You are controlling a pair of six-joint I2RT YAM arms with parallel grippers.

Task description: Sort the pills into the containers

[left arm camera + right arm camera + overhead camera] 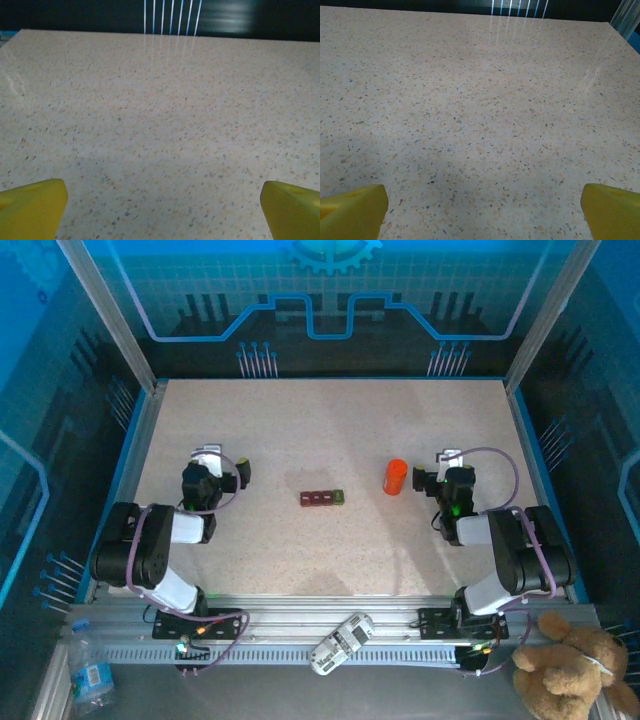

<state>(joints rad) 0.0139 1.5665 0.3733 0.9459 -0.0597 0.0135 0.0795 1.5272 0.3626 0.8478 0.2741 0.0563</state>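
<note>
From the top camera I see the containers (322,498) lying flat near the middle of the speckled table (300,420), dark red with a green end turned to the right; an orange bottle (396,477) stands upright just right of them, between the strip and my right gripper (435,468); my left gripper (225,462) sits well apart on the other side. On the near rail lies a grey handset (340,642); a plush bear (575,665) slumps at the right corner, and a water bottle (90,675) at the left.

On the left wrist camera my left gripper (162,205) is spread wide, its yellow fingertips (35,205) at the lower corners, bare tabletop between them.

On the right wrist camera the right gripper (482,205) is likewise spread wide; yellow fingertips (355,207) low at the edges, over bare table.
</note>
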